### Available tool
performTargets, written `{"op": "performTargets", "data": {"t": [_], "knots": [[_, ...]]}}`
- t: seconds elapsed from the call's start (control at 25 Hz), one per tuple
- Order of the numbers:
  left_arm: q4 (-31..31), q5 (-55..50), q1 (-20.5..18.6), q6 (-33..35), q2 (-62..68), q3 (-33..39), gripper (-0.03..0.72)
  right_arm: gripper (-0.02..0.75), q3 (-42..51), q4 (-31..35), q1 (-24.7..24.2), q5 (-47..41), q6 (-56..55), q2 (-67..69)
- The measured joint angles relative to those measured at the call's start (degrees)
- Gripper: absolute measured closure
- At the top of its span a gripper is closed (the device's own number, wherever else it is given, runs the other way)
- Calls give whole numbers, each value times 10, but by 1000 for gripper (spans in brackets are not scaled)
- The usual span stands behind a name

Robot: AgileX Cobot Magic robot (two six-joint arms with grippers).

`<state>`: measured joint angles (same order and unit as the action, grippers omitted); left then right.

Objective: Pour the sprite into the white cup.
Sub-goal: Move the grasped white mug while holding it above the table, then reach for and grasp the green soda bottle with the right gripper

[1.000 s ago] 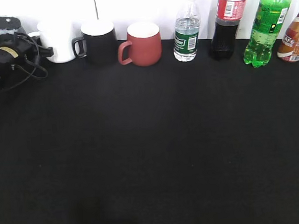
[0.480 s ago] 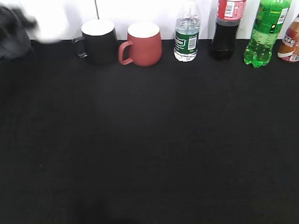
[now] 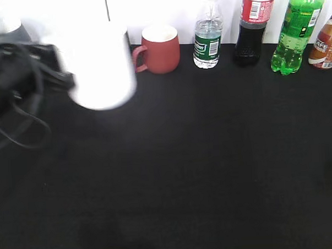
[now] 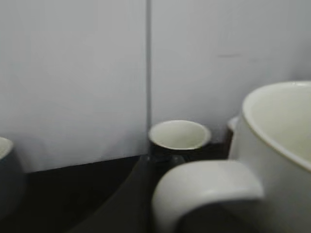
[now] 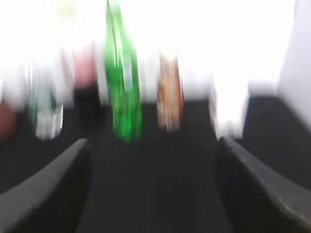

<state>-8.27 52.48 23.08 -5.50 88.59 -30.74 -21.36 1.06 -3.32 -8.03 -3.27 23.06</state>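
Observation:
The white cup (image 3: 100, 66) is blurred and held off the table at the left, in front of the row of mugs. My left gripper (image 3: 65, 79) is shut on its handle; in the left wrist view the cup (image 4: 277, 145) fills the right side, with its loop handle (image 4: 209, 187) low in the middle. The sprite (image 3: 294, 30), a tall bright green bottle, stands at the back right. In the blurred right wrist view the sprite (image 5: 124, 87) stands ahead, left of centre. My right gripper (image 5: 153, 160) is open and empty, well short of it, and out of the exterior view.
Along the back wall stand a red mug (image 3: 158, 47), a clear water bottle (image 3: 208, 37), a dark cola bottle (image 3: 252, 27) and a brown bottle (image 3: 325, 43). The black mug (image 4: 179, 138) stands behind the white cup. Another dark mug (image 4: 7, 170) shows at the left edge.
The left arm has lifted the white cup from its place at the back left and swung it forward and to the right, so it now covers the black mug.

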Motion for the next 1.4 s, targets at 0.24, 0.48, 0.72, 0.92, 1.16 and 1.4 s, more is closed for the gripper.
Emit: {"op": "performTargets", "data": {"t": [0.24,0.48,0.72,0.92,1.16,1.4], "knots": [[-10,1,19,0,1,0,622,153,18,-4,0,554,0,457],[-23,24,19,0,25,0,622,148,-116,-14,49,599,14,755],[-23,56,19,0,37,0,622,66,-223,-2,59,617,18,876],[-23,56,19,0,37,0,624,69,-287,-2,60,621,14,943],[-24,57,19,0,37,0,623,87,-368,-2,60,622,-1,1014],[-26,61,19,0,37,0,623,185,-411,-3,60,650,-1,1062]]}}
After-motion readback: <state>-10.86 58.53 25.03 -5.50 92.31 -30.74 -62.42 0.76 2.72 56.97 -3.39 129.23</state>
